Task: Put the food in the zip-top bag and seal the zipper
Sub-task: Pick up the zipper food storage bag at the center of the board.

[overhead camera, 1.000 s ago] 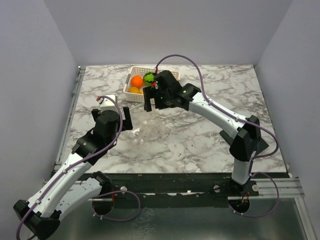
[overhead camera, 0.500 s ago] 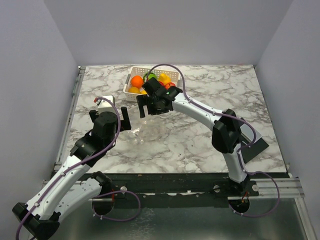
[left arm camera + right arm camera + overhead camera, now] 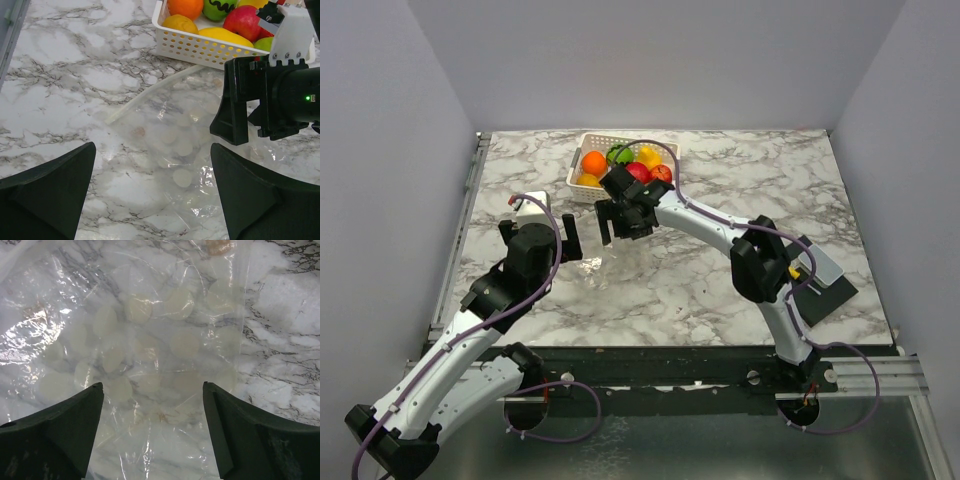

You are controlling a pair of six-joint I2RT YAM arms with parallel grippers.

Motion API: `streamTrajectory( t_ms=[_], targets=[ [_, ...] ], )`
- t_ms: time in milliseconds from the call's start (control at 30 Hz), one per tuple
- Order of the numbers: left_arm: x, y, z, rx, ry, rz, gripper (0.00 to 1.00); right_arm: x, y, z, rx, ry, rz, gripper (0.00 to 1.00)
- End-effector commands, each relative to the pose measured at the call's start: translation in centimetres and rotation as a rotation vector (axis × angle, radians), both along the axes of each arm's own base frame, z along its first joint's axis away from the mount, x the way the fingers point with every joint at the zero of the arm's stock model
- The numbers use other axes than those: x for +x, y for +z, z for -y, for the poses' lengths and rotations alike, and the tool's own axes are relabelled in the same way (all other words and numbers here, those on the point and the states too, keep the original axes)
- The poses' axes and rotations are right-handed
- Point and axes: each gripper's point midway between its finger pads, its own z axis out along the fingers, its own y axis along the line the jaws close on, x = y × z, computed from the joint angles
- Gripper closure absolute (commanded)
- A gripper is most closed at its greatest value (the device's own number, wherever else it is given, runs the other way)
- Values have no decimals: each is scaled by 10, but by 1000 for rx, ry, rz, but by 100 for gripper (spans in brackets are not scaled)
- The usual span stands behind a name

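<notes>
Two wide-open, empty claws: the left gripper (image 3: 152, 147) hovers by the zip-top bag (image 3: 175, 145); the right gripper (image 3: 152, 386) has come down over the bag, food (image 3: 638, 170) unpicked.

The marble-patterned tabletop (image 3: 650, 300) carries a white slotted basket (image 3: 582, 190) near its far edge, left of the middle. The zip-top bag (image 3: 620, 262) lies flat and crinkled on the marble just in front of the basket, towards the near edge. Its zipper (image 3: 150, 92) is the edge turned to the far-left, and one end of the strip reaches just beside the basket's near wall. A dark flat piece (image 3: 832, 292) lies towards the near-right corner, partly hidden.
</notes>
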Motion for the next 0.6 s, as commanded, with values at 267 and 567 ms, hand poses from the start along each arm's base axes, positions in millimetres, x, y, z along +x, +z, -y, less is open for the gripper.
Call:
streamTrajectory(
  t_ms=[267, 567],
  targets=[
    [2, -1, -3, 10, 17, 9, 2, -9, -21, 2, -33, 1, -38, 69],
    [1, -1, -5, 11, 26, 11, 2, -14, -3, 16, -50, 26, 8, 99]
  ],
)
